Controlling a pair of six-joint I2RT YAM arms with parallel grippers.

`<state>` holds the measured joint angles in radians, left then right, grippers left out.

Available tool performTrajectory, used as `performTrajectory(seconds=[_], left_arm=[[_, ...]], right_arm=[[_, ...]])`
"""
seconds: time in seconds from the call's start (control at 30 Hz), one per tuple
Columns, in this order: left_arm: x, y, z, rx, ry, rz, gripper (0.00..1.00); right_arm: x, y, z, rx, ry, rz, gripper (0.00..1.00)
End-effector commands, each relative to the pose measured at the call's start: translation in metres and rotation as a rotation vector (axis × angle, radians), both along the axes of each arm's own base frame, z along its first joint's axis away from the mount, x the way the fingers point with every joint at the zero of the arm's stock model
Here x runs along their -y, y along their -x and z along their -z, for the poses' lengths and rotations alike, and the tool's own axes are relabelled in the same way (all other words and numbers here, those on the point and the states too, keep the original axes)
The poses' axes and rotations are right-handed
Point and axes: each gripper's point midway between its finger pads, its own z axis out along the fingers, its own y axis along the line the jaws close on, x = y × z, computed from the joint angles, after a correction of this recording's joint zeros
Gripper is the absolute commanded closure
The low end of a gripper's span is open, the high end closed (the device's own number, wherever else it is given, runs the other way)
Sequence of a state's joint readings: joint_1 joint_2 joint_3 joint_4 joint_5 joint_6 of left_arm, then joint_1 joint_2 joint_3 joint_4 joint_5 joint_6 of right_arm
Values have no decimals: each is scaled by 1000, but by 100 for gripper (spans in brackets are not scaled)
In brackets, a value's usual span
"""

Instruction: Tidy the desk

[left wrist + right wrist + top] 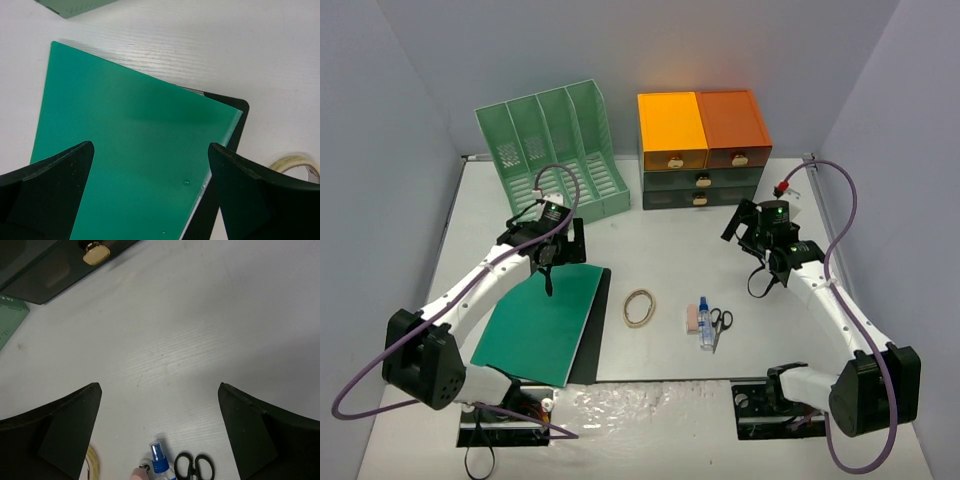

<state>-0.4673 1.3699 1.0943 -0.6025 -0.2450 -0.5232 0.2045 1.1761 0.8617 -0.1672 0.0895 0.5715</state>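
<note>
Green folder (545, 320) at the tabletop's (670, 240) near-left corner sits under the left tool (150, 150), wide open, empty. So is the right tool (160, 390); pinching the folder's edge looks next.

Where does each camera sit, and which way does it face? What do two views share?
Top: above and behind, looking down at the desk; the left arm and right arm show.
Left wrist: on the left arm, facing down at the green folder; its open fingers show.
Right wrist: on the right arm, facing down at desk and scissors; its open fingers show.
Shared: scissors, in top and right wrist views.
</note>
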Motion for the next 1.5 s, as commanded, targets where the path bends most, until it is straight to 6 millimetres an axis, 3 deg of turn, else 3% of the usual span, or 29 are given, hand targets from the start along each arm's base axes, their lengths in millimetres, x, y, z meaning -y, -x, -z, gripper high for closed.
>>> performTrajectory(seconds=[0.0,0.17,0.5,0.6,0.67,0.77,1.03,1.27,1.4,1.47], left_arm=[[27,0,-12,30,11,74,3],[25,9,-1,-4,-29,65,3],[45,16,9,-40,-11,115,3],[46,15,9,-37,-10,122,3],[47,13,8,-35,-13,125,3],[46,12,6,-37,-19,126,3],[28,17,3,-43,-96,84,3],[-33,34,1,-88,-264,-162,3],[-69,45,4,-114,-207,-297,3],[-81,54,7,-119,-165,-334,3]], right_arm=[[-22,17,4,6,-67,-81,0],[-54,40,28,-31,-78,-167,0],[-62,65,49,-115,-61,-173,0],[-57,59,40,-85,-22,-155,1],[-49,48,20,-31,16,-122,2],[-59,35,4,-8,21,-165,1],[-127,32,1,-26,-34,-338,1],[-212,49,13,-41,-132,-522,0],[-260,57,17,-30,-198,-630,0],[-275,60,15,-22,-216,-660,0]])
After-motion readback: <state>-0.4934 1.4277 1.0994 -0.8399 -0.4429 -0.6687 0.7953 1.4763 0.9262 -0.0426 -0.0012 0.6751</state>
